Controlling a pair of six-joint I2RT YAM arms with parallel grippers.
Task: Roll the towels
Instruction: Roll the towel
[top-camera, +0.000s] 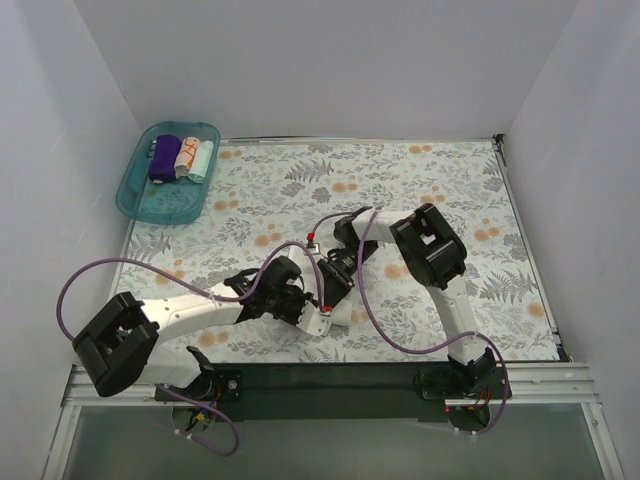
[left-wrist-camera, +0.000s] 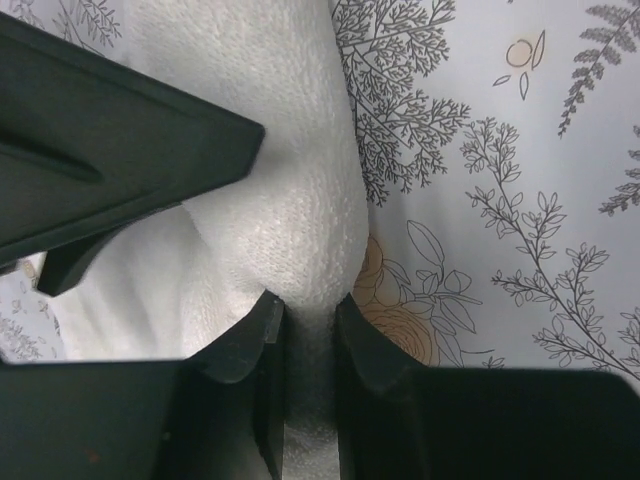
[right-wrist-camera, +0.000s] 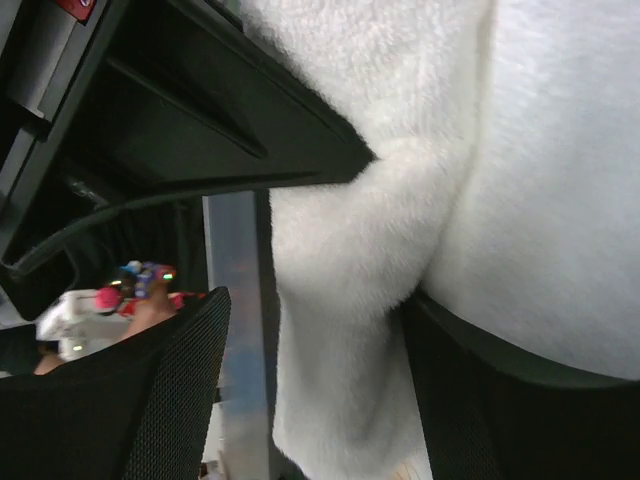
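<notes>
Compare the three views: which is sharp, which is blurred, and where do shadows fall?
Top view: evenly lit, sharp, no glare. Left wrist: towel and sheet crisp, dark shadow between the fingers. Right wrist: towel nap sharp up close, background at left blurred.

White arms (top-camera: 195, 310) with black joints (top-camera: 115, 345), looping purple cables (top-camera: 90, 268) (matte black end effector fingers (left-wrist-camera: 110, 150))

Plain white walls (top-camera: 330, 60) enclose a table (top-camera: 575, 385) covered by a floral-patterned sheet (top-camera: 450, 190).
</notes>
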